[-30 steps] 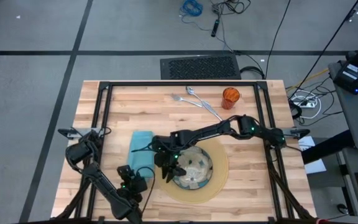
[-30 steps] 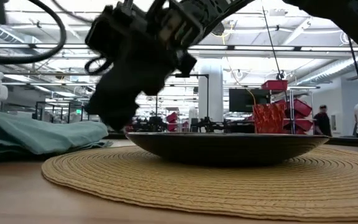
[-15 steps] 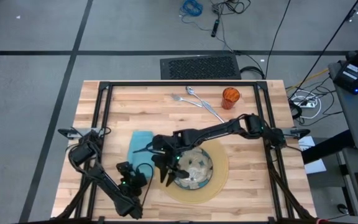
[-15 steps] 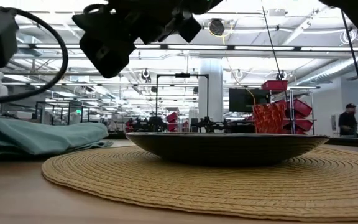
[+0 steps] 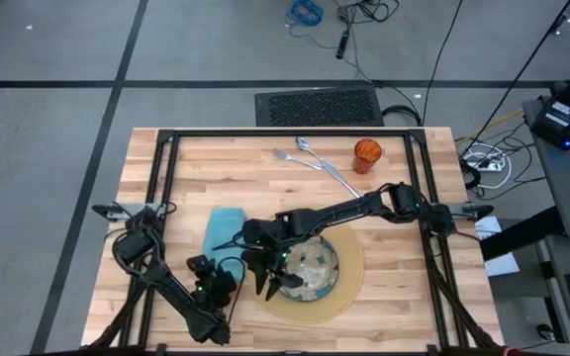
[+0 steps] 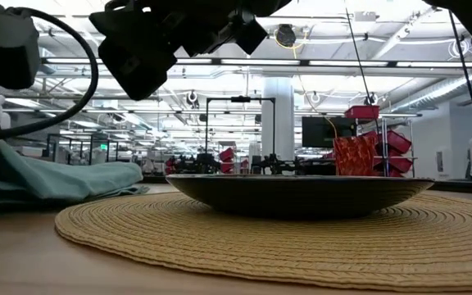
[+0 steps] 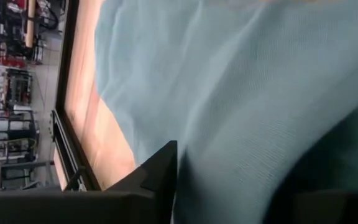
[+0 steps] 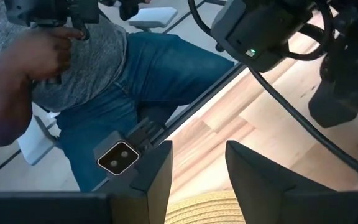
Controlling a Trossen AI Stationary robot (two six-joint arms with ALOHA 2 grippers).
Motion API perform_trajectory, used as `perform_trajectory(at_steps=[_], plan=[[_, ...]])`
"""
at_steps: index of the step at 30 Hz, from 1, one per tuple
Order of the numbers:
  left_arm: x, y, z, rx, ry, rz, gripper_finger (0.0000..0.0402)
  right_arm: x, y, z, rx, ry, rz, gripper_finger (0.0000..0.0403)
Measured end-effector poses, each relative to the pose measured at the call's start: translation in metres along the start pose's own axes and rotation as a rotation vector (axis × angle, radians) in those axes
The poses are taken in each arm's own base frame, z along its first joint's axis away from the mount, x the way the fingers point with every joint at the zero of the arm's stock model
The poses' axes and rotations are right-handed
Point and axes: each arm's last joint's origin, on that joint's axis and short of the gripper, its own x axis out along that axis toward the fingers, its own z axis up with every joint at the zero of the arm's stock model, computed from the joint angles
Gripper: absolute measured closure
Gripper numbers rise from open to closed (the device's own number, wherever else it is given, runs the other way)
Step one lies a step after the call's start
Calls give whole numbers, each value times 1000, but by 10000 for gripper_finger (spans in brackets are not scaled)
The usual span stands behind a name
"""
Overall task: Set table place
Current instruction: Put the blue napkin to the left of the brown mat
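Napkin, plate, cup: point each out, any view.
napkin [image 5: 225, 235], high view, middle of the folded teal cloth.
plate [image 6: 301, 195], low view, its dark side wall above the mat.
cup [image 5: 366, 154], high view, its orange rim.

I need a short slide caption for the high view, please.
Right gripper open above the plate on the mat; left gripper at the napkin.

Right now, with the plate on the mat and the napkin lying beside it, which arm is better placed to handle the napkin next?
Left, most likely. The left tool sits at the near edge of the napkin, and its wrist view is filled with teal cloth. The right tool hangs empty and open above the plate, whose mat is already set.
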Motion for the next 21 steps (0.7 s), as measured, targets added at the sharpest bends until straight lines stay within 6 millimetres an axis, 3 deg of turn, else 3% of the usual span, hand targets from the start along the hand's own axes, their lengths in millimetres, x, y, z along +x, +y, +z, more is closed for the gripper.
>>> perform_trajectory(at_steps=[6, 11, 17, 21], plan=[[-7, 1, 6, -13, -77, -7, 334, 0, 0, 0, -4, 1, -4, 261], [-10, 3, 6, -64, -89, -16, 394, 0, -1, 0, -2, 6, -27, 261], [-19, 13, -2, -222, -134, -7, 401, 3, 2, 0, -3, 9, -22, 261], [-24, 28, 8, -276, -192, -35, 401, 6, 4, 1, -11, 8, -19, 261]])
